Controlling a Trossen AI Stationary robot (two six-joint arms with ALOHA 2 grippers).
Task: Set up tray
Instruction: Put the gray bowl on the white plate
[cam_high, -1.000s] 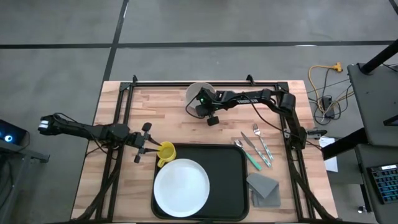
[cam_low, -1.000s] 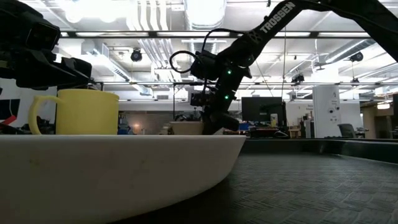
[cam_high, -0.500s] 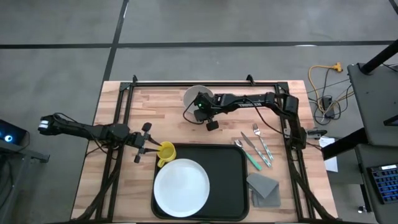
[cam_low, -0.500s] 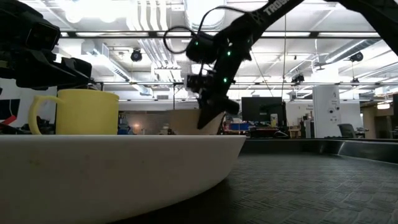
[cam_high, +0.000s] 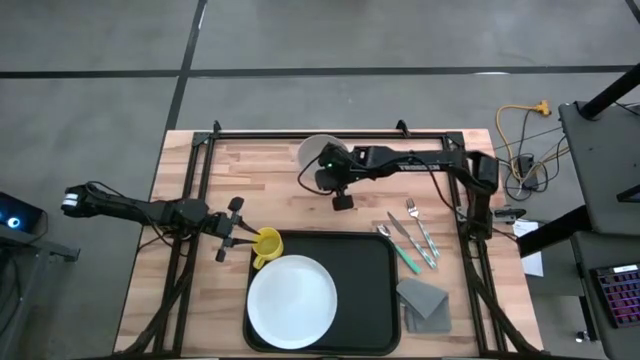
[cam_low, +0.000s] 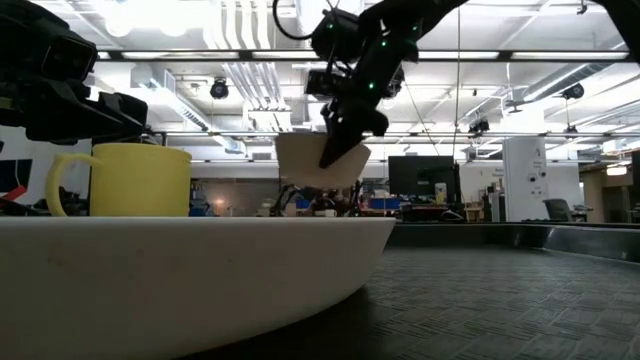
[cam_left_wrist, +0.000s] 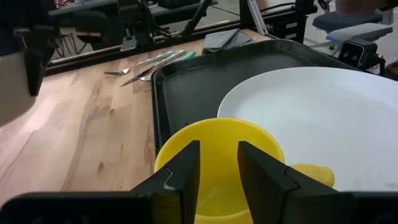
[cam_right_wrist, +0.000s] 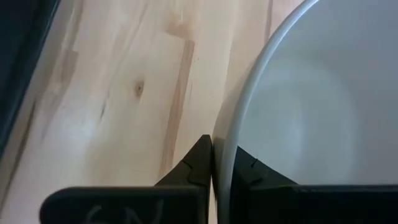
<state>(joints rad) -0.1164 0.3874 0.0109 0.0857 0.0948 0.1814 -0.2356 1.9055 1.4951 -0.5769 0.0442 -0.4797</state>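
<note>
The black tray (cam_high: 355, 275) lies flat at the front edge of the tabletop (cam_high: 260, 185), near the middle. On the tray sits a big white plate (cam_high: 292, 302), on the tray's left half. Nothing is on the plate. The right half of the tray is bare.

A yellow cup (cam_high: 267, 245) stands at the tray's back left corner, touching the plate's rim. The cup looks empty inside in the left wrist view. The left gripper (cam_high: 240, 238) is at the cup, with both fingers side by side at its rim. The fingers are part open.

Just right of the tray lie a knife (cam_high: 398, 240), a fork (cam_high: 418, 228) and one more piece of cutlery (cam_high: 384, 233), side by side. A grey napkin (cam_high: 424, 303) lies in front of them, near the tray's right front corner.

Behind the tray, near the back edge of the tabletop, the right gripper (cam_high: 335, 182) holds a white bowl (cam_high: 315, 152) by its rim. Its fingers are pinched on the rim. In the low view the bowl (cam_low: 310, 160) hangs up in the air, off the tabletop. The bowl is empty.
</note>
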